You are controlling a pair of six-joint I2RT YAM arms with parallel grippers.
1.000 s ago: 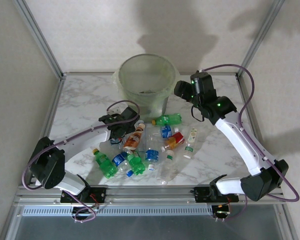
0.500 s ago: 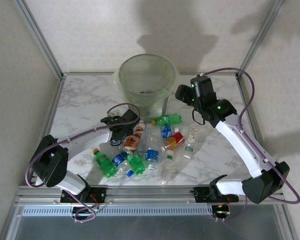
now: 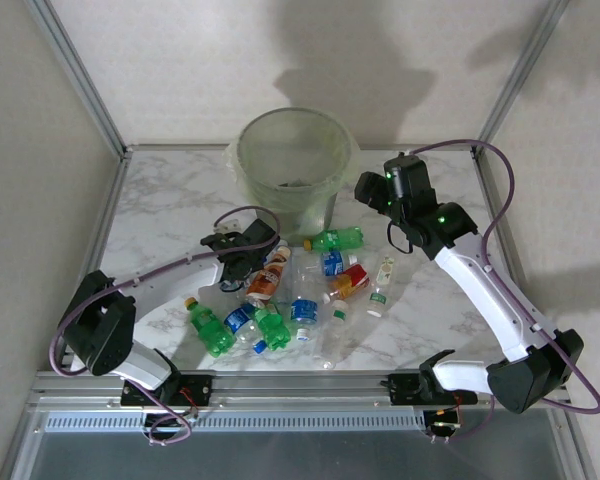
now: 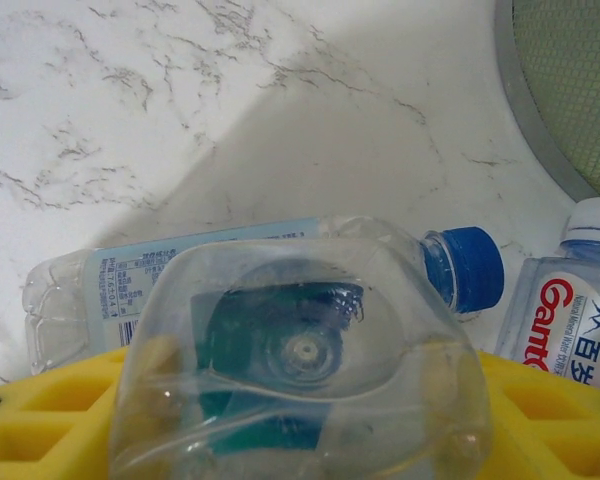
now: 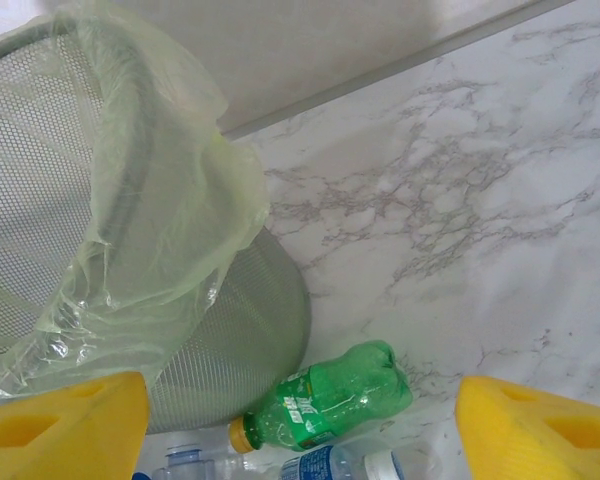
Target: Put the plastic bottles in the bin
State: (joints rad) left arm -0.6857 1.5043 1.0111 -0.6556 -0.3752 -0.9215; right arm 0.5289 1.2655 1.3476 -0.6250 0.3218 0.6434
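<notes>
From above, we see the bin at the far middle of the table. The bottles lie in a heap just near of it. A green bottle lies closest to the bin. The left gripper is down at the left edge of the heap. The right gripper hangs just right of the bin. We can't read any labels from here. Since a second ago the right arm has swung a little to the right, and the heap has not moved.

In the left wrist view, the yellow pads pinch a clear bottle. Behind it lies a blue-capped bottle with tiny print we can't read. A third bottle shows red letters "Gant".

In the right wrist view, the pads are spread wide and hold nothing. The green bottle lies against the bin.
</notes>
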